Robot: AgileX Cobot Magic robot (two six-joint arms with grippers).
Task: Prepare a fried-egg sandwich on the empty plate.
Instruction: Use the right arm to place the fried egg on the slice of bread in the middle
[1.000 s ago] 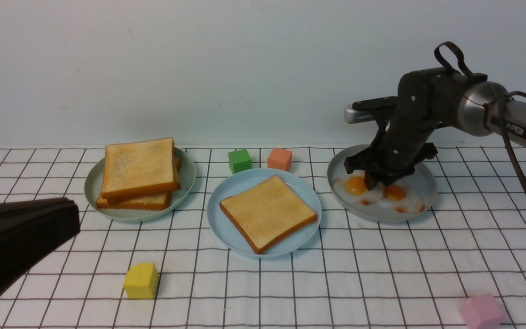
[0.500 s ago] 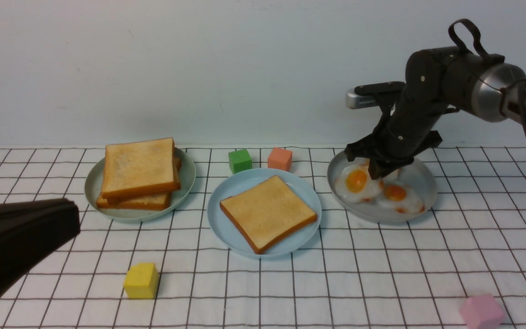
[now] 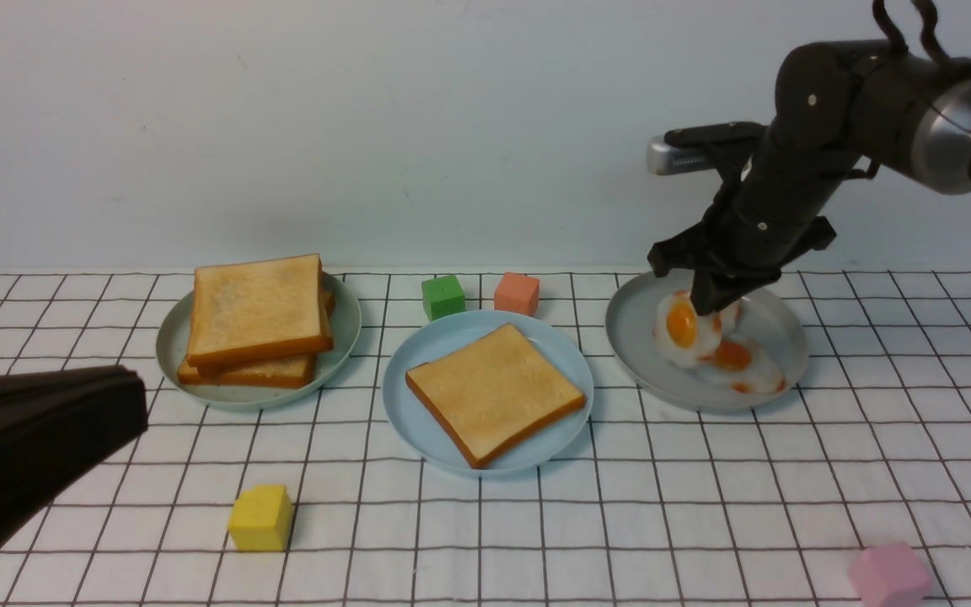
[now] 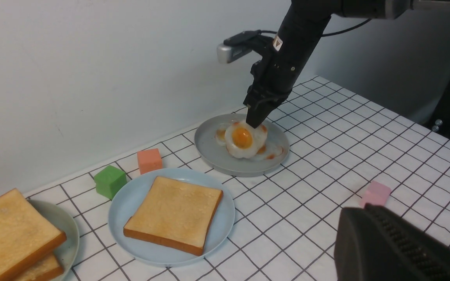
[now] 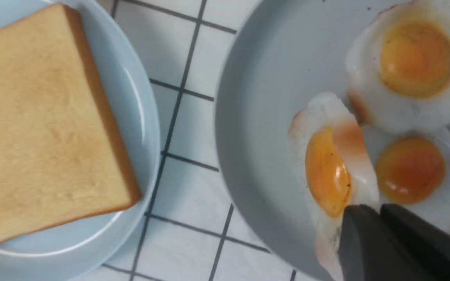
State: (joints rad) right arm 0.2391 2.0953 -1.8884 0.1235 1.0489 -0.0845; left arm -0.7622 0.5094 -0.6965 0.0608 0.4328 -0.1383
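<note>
The sky-blue plate [image 3: 418,421] stands in the middle with one golden toast slice [image 3: 494,392] lying flat on it. To its right, my right gripper [image 3: 715,308] is shut on the rim of a fried egg [image 3: 683,329], which hangs tilted just above the grey plate [image 3: 637,354]. In the right wrist view the dark fingertips [image 5: 359,218] pinch the egg white [image 5: 326,168] beside its yolk. Two more eggs [image 3: 738,358] lie on the grey plate. My left gripper [image 3: 136,405] hovers shut and holds nothing, high at the near left.
A stack of plain toast [image 3: 258,324] sits on the grey-green plate [image 3: 346,329] at the back left. A green cube [image 3: 442,297] and a salmon cube [image 3: 516,292] stand behind the blue plate. A yellow cube [image 3: 260,518] and a pink cube [image 3: 888,573] lie near the front edge.
My right gripper has closed on the egg and risen, lifting it off the grey plate so that it hangs tilted. The left arm has not moved.
</note>
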